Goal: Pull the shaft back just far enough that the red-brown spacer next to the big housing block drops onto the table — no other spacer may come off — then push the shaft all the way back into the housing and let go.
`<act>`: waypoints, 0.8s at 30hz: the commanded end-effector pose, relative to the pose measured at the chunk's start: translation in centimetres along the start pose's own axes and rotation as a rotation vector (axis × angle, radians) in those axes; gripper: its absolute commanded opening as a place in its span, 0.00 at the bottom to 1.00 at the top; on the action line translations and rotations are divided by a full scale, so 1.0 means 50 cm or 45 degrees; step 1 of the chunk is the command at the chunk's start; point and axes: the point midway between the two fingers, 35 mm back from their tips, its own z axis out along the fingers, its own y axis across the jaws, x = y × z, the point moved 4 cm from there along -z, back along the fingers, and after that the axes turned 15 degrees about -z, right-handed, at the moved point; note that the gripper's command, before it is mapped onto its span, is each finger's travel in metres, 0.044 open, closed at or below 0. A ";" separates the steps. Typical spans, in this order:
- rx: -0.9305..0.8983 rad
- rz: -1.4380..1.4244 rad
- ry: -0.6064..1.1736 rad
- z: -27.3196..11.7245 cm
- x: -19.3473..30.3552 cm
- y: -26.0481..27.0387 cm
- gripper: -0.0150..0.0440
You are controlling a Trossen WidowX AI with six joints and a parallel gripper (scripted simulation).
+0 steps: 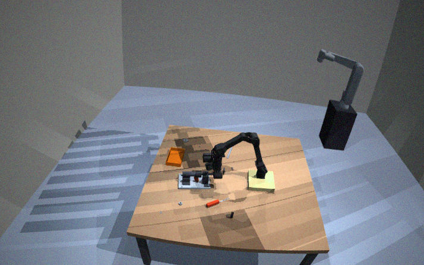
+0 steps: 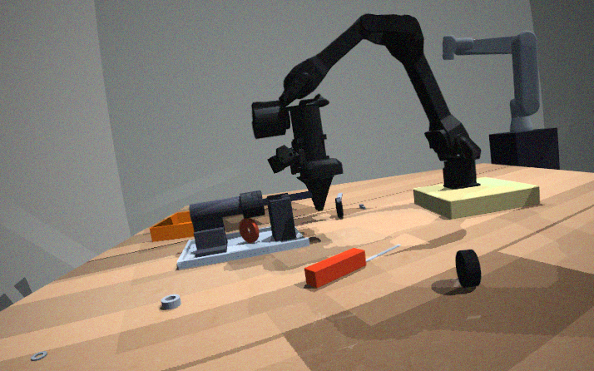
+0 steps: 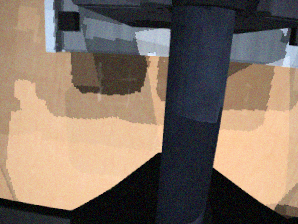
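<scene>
My gripper (image 1: pixel 218 176) (image 2: pixel 319 207) (image 3: pixel 176 163) is shut on the dark shaft (image 2: pixel 300 196) (image 3: pixel 200 90). The shaft runs level through the upright support block (image 2: pixel 281 217) toward the big dark housing block (image 1: pixel 190 173) (image 2: pixel 214 207). A wider dark ringed piece (image 2: pixel 250 204) is around the shaft line, against the housing; whether it is several spacers is too dark to tell. The red-brown spacer (image 1: pixel 196 179) (image 2: pixel 250 230) is off the shaft. It stands on edge below it, on the pale base plate (image 1: pixel 193 188) (image 2: pixel 244 254), between housing and support. The shaft's far end is hidden.
An orange tray (image 1: pixel 175 157) (image 2: pixel 170 232) is behind the housing. A red screwdriver (image 1: pixel 212 203) (image 2: pixel 334 268), a black disc (image 1: pixel 231 214) (image 2: pixel 467 268) and a grey ring (image 1: pixel 180 203) (image 2: pixel 170 301) are in front. Another dark disc (image 2: pixel 339 207) stands just beyond the gripper.
</scene>
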 end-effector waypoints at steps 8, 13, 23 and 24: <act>0.004 -0.002 -0.010 -0.003 -0.012 -0.004 0.25; 0.004 -0.002 -0.011 -0.003 -0.015 -0.004 0.25; 0.004 -0.002 -0.011 -0.003 -0.022 -0.006 0.25; 0.004 -0.002 -0.011 -0.003 -0.023 -0.006 0.25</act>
